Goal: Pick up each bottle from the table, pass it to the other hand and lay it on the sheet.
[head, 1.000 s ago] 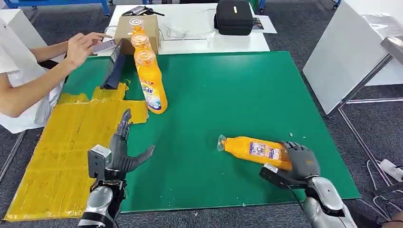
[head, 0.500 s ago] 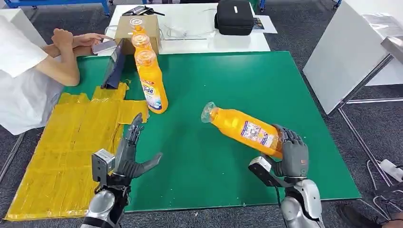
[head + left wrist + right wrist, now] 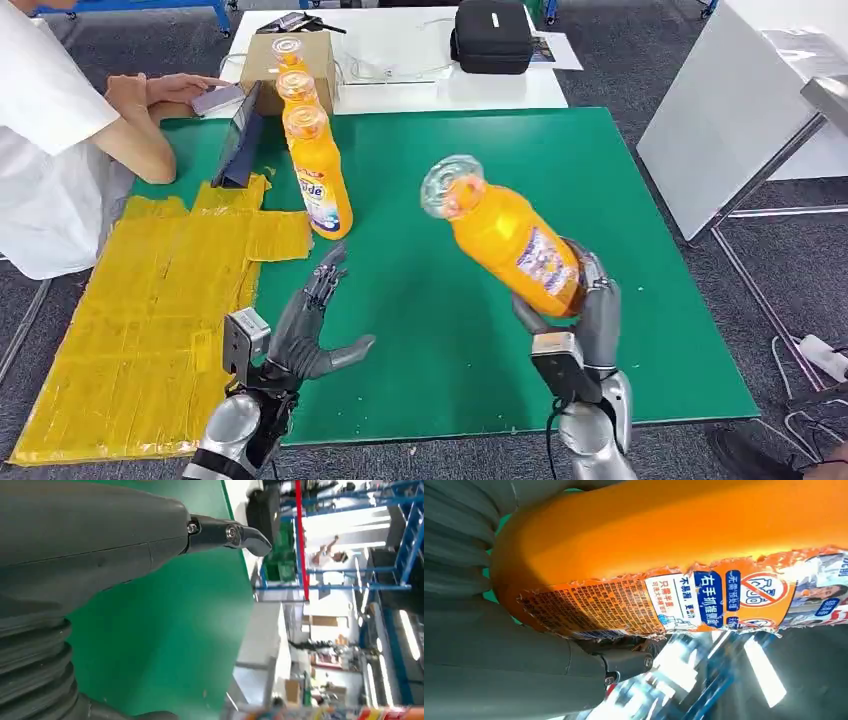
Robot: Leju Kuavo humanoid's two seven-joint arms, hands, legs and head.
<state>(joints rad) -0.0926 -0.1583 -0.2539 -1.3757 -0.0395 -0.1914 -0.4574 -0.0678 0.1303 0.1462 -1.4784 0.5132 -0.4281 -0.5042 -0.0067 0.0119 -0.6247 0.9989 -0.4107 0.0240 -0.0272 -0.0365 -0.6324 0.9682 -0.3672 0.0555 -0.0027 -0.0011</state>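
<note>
1. On the floor: green table (image 3: pixel 620 200), landmark.
2. Yellow sheet (image 3: pixel 140 320), covering the table's left side.
3. Orange bottle (image 3: pixel 510 240), raised above the table, tilted, base grasped by right hand (image 3: pixel 590 315).
4. Left hand (image 3: pixel 300 335), fingers spread, holding nothing, beside the sheet's edge.

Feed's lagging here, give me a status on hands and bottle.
Right hand grips orange bottle by its base, lifted, cap tilted up. Left hand open over green table. Nothing between the hands.
</note>
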